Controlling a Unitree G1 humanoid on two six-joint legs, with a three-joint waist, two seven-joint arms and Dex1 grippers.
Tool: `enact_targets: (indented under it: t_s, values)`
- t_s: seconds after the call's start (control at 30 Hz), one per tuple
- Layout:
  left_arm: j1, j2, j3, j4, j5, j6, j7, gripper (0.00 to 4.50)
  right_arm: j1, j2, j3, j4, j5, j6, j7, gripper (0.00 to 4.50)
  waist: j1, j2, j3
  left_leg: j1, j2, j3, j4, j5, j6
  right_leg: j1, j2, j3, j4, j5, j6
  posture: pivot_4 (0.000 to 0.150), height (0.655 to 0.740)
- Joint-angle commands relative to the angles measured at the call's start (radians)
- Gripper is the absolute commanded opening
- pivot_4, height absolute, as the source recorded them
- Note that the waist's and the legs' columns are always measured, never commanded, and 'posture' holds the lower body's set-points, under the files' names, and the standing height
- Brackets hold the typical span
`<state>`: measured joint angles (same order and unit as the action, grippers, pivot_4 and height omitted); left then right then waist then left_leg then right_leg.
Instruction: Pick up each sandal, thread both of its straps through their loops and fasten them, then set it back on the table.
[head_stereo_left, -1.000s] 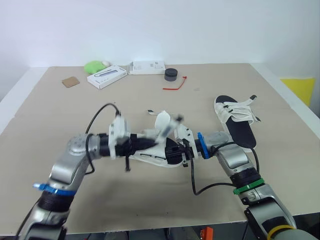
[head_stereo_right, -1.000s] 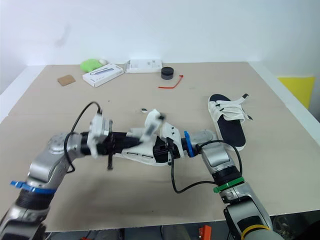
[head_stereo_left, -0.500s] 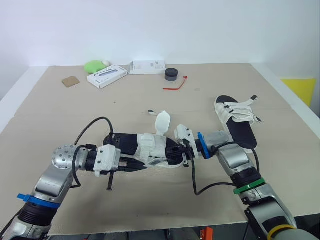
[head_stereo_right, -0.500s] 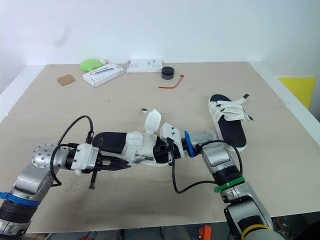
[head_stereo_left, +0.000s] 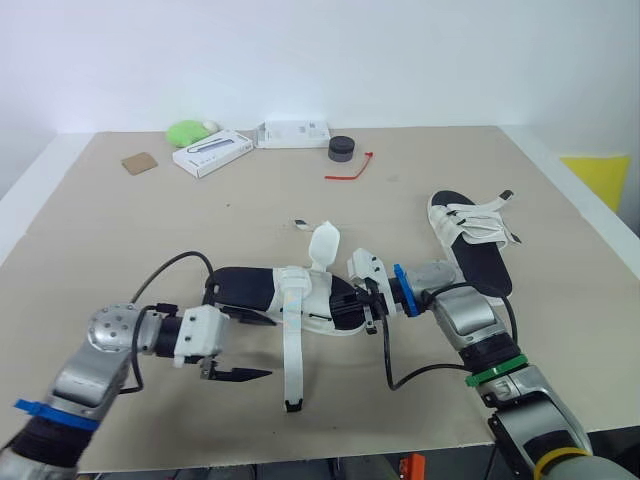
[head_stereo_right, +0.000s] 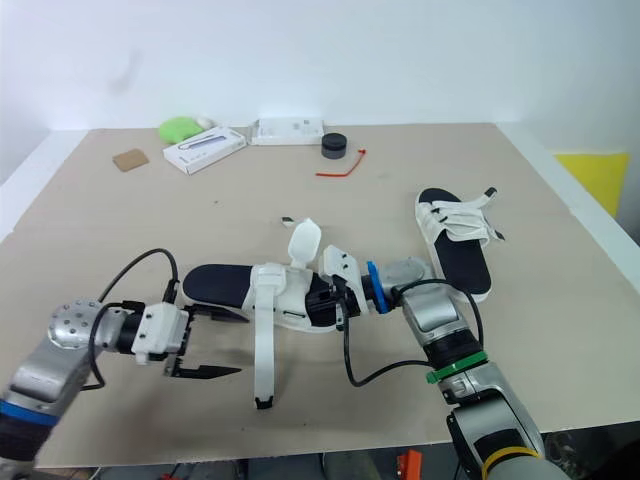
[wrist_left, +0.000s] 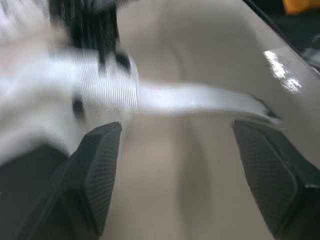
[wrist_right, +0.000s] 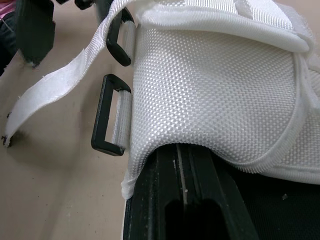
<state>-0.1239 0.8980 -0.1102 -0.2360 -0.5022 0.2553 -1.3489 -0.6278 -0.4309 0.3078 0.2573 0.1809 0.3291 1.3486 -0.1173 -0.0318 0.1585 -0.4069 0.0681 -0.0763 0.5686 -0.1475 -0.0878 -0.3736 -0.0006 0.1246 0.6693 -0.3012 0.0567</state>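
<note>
Sandal (head_stereo_left: 300, 293) mid bench (head_stereo_left: 120, 230), one strap (head_stereo_left: 291, 360) loose
The right gripper (head_stereo_left: 362, 303) has its shut jaws tucked into the sandal's right end; the left gripper (head_stereo_left: 273, 348), jaws wide and empty, sits just left of the strap.

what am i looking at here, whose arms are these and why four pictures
These are a humanoid robot's two arms. Two nearly identical pictures come from cameras in its head, the other two from a camera on each wrist. The right gripper is shut, its fingers tucked into one end of a sandal, whose white strap trails loose over the table. The left gripper is open beside it, holding nothing. A second sandal lies further right. A white box, black puck and red tie sit farther back.
</note>
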Motion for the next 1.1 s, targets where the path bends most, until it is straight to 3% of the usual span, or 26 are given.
enact_targets:
  t_s: [0.03,0.13,0.23,0.63,0.8,1.0,1.1]
  values:
    - [-0.016,0.082,0.039,-0.09,-0.245,0.418,0.03,3.75,0.031,0.006,0.076,0.052,-0.052,0.018,-0.002,0.0,0.0,0.003,0.002,0.0,0.0,0.0,0.0,0.0,0.0,0.0,0.0,0.0,0.0,-0.001,0.0,0.15,0.74]
    - [-0.062,0.019,0.049,-0.076,-0.379,0.65,0.152,3.75,0.035,0.007,0.076,0.047,-0.049,0.023,-0.004,0.0,0.0,0.001,0.002,0.0,0.0,0.0,0.0,0.0,-0.001,0.0,-0.001,0.0,0.0,-0.001,0.0,0.15,0.74]
    - [-0.081,-0.071,0.021,-0.067,-0.424,0.78,0.255,3.75,0.042,0.008,0.078,0.039,-0.047,0.027,-0.008,0.0,0.0,0.0,0.002,0.001,0.0,0.0,0.0,-0.001,-0.001,0.0,0.0,0.0,0.0,-0.001,0.0,0.15,0.74]
    - [-0.198,-0.313,0.012,0.022,-0.45,0.936,0.442,3.75,0.059,0.0,0.068,0.003,-0.038,0.052,-0.026,0.0,0.002,-0.001,0.0,0.001,0.0,0.0,0.001,-0.002,-0.002,0.001,0.001,0.0,0.0,0.001,0.004,0.15,0.74]
    - [-0.18,-0.287,-0.023,-0.018,-0.437,0.963,0.412,3.75,0.058,0.003,0.065,-0.001,-0.036,0.057,-0.035,0.0,0.002,-0.001,0.0,0.001,0.0,-0.001,0.001,-0.002,-0.002,0.001,0.002,0.0,0.0,0.001,0.004,0.15,0.74]
    - [-0.142,-0.203,-0.034,-0.066,-0.477,1.002,0.324,1.7,0.059,0.002,0.063,-0.003,-0.035,0.058,-0.038,0.0,0.001,-0.002,0.0,0.001,0.0,-0.001,0.001,-0.002,-0.004,0.001,0.002,0.0,0.0,0.001,0.003,0.15,0.74]
    - [-0.146,-0.219,-0.032,-0.059,-0.475,1.001,0.339,0.2,0.054,0.004,0.063,0.003,-0.035,0.056,-0.039,0.0,0.001,-0.002,0.0,0.002,0.0,0.0,0.001,-0.002,-0.004,0.001,0.001,0.001,0.0,-0.001,0.0,0.15,0.74]
